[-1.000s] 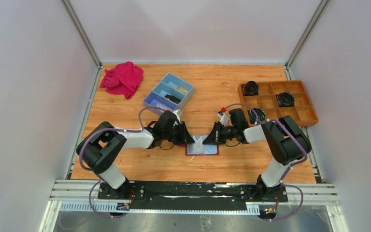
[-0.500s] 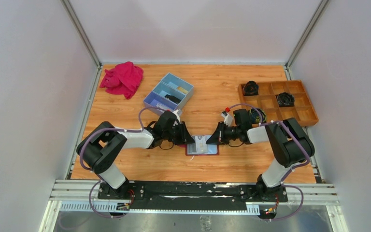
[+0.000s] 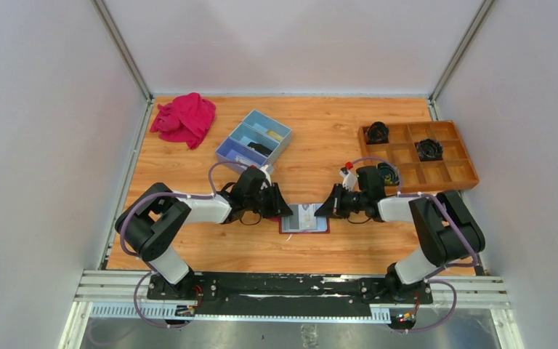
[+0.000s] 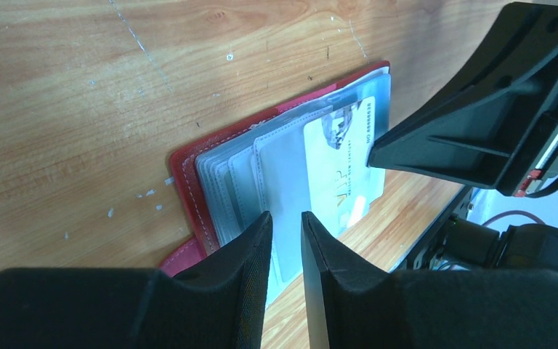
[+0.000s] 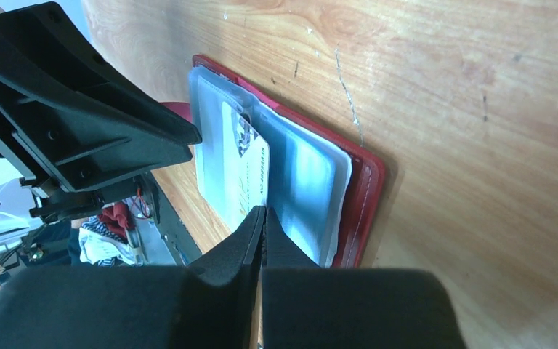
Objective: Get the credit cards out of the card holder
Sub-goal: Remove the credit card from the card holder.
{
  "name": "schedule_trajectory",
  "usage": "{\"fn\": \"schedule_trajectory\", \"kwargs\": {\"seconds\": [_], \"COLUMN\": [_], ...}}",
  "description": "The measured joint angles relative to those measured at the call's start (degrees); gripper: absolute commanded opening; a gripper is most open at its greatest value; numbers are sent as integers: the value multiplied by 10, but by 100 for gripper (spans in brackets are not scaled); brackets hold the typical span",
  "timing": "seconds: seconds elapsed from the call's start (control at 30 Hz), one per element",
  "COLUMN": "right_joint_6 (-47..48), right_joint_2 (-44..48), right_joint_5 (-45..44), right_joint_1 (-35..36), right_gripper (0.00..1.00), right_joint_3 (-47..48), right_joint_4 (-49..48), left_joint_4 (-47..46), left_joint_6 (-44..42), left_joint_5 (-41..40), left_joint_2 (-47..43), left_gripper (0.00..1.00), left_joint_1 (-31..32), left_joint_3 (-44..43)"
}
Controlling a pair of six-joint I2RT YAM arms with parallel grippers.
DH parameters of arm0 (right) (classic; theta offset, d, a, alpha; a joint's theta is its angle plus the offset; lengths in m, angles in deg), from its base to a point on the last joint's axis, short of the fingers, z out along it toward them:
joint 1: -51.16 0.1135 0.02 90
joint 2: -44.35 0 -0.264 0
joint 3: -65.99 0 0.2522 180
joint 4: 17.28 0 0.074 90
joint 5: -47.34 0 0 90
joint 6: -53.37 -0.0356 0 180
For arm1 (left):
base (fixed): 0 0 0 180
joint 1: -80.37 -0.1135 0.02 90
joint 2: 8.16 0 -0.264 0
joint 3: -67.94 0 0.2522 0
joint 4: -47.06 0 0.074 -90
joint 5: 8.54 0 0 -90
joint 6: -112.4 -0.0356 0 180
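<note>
The dark red card holder (image 3: 318,227) lies open on the table between both arms, its red rim (image 4: 187,182) (image 5: 362,195) framing grey see-through pockets. One whitish credit card (image 3: 306,215) (image 4: 340,174) (image 5: 238,171) sticks partly out of a pocket. My right gripper (image 3: 322,211) (image 5: 263,211) is shut, pinching that card at its near edge. My left gripper (image 3: 283,209) (image 4: 285,218) stands over the holder's left side, jaws a narrow gap apart above a clear pocket, with nothing seen clamped between them. Any other cards are hidden in the pockets.
A blue three-compartment box (image 3: 254,138) sits behind the left arm and a bright pink cloth (image 3: 184,118) lies at the back left. A wooden compartment tray (image 3: 450,173) with black items stands at the right. Walls enclose the table.
My right gripper has drawn back to the right, and the whitish card has slid a little right with it. The left gripper has stayed in place on the holder.
</note>
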Motion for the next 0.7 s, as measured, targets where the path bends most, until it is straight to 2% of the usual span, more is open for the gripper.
{"fn": "schedule_trajectory", "kwargs": {"seconds": [0.2,0.7], "right_joint_6": [7,19], "right_joint_2": [52,111], "right_joint_5": [-24,-66], "right_joint_1": [-2,-5], "right_gripper": [0,0], "right_joint_3": [-9,-15], "right_joint_4": [36,96], "left_joint_4": [0,35], "left_joint_6": [0,-11], "left_joint_5": [0,-1], "left_joint_2": [0,-25], "left_gripper": [29,32], "left_joint_1": [0,0], "left_joint_3": [0,3]}}
